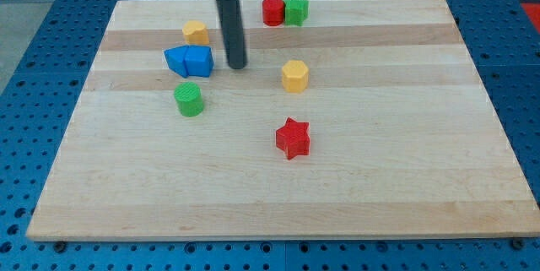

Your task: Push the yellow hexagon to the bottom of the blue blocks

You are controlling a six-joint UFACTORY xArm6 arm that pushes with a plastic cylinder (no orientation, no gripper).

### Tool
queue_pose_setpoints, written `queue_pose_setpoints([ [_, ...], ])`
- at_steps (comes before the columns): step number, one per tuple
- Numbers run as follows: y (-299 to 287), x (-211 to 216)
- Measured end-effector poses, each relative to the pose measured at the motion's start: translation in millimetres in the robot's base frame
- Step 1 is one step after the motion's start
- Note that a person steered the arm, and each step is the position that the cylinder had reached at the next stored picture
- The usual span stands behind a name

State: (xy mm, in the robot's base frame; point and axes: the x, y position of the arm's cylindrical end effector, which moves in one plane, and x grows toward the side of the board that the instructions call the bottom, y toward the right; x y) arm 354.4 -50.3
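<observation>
The yellow hexagon (294,76) sits near the board's middle, toward the view's top. Two blue blocks (189,61) lie side by side and touching, to the view's left of it. My tip (238,66) rests on the board between them, just right of the blue blocks and well left of the yellow hexagon, touching neither. The rod rises straight up out of the view's top.
A second yellow block (196,32) sits just above the blue blocks. A green cylinder (188,100) stands just below them. A red star (293,138) lies below the hexagon. A red block (272,11) and a green block (295,9) touch near the wooden board's (405,178) top edge.
</observation>
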Motion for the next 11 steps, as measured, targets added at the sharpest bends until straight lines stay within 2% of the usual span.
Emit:
queue_pose_setpoints([
  [2, 153.5, 0.5],
  [3, 172.4, 37.7],
  [4, 141.5, 43.8],
  [7, 2.0, 28.7],
  [8, 0.0, 29.2],
  [9, 8.0, 51.3],
  [11, -42.9, 44.5],
])
